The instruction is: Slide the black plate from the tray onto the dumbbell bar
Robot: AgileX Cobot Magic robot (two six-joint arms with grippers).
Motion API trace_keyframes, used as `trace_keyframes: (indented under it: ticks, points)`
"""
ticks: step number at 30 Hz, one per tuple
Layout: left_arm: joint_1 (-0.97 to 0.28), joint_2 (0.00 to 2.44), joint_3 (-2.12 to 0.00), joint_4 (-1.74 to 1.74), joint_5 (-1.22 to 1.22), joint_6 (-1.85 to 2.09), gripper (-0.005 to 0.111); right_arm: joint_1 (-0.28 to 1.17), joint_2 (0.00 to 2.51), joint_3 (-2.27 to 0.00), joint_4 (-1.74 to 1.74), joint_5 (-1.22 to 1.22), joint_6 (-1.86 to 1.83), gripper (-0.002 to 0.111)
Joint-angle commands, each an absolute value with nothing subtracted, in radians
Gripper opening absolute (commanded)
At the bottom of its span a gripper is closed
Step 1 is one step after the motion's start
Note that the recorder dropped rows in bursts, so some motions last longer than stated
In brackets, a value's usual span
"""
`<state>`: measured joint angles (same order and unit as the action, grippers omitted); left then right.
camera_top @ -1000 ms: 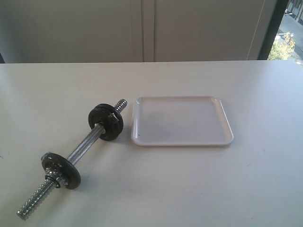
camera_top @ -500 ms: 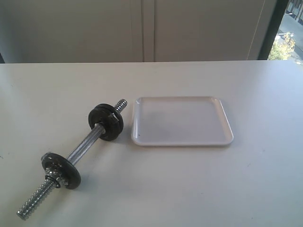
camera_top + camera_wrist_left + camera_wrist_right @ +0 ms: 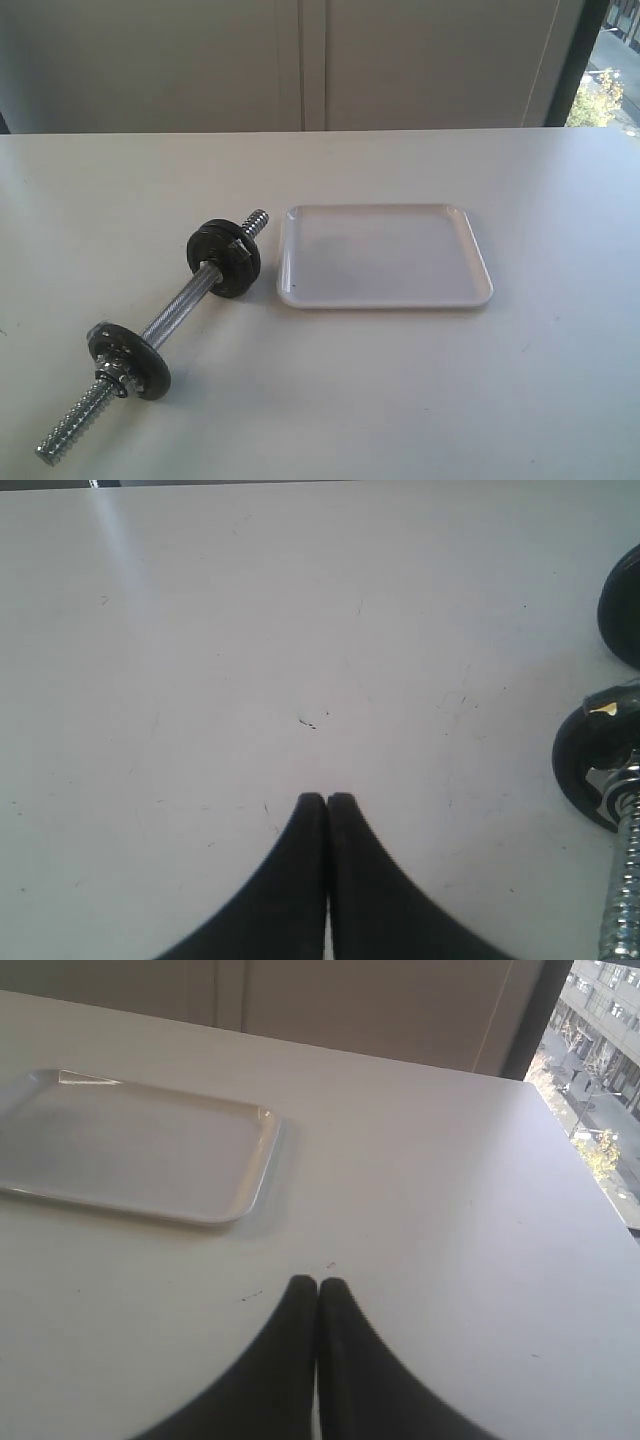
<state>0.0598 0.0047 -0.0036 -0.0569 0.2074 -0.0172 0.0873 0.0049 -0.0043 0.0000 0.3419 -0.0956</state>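
Note:
The white tray (image 3: 386, 300) lies on the table with nothing in it; the right wrist view also shows the tray (image 3: 252, 1170) bare. To its left lies the chrome dumbbell bar (image 3: 178, 308), set diagonally. It carries a dark disc group (image 3: 223, 258) near its far end and a greyer disc (image 3: 128, 358) near its near end. I cannot tell which of the far discs is the black plate. My left gripper (image 3: 327, 798) is shut on nothing over bare table beside the near disc (image 3: 588, 770). My right gripper (image 3: 318, 1282) is shut and holds nothing, short of the tray.
A spin nut (image 3: 242, 240) sits against the far discs, another against the near disc. The threaded bar end (image 3: 624, 890) lies close to the left gripper. A pale wall runs behind the table (image 3: 400, 400), with a window at the far right.

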Motion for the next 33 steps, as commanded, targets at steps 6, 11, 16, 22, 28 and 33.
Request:
trace_keyframes:
  ticks: [6,11,16,22,28,33]
  points:
    - [0.055,0.0,0.0,-0.059,0.204,-0.023,0.0,0.081,0.0,0.0,0.0,0.336,-0.091,0.0]
    - [0.057,0.0,0.0,-0.059,0.204,-0.023,0.0,0.081,0.0,0.0,0.0,0.346,0.06,0.0]
    - [0.057,0.0,0.0,-0.059,0.204,-0.023,0.0,0.081,0.0,0.0,0.0,0.349,0.221,0.0]
    - [0.057,0.0,0.0,-0.059,0.204,-0.023,0.0,0.081,0.0,0.0,0.0,0.351,0.143,0.0]
    - [0.057,0.0,0.0,-0.059,0.204,-0.023,0.0,0.081,0.0,0.0,0.0,0.351,0.029,0.0]
    - [0.057,0.0,0.0,-0.059,0.204,-0.023,0.0,0.081,0.0,0.0,0.0,0.351,0.029,0.0]
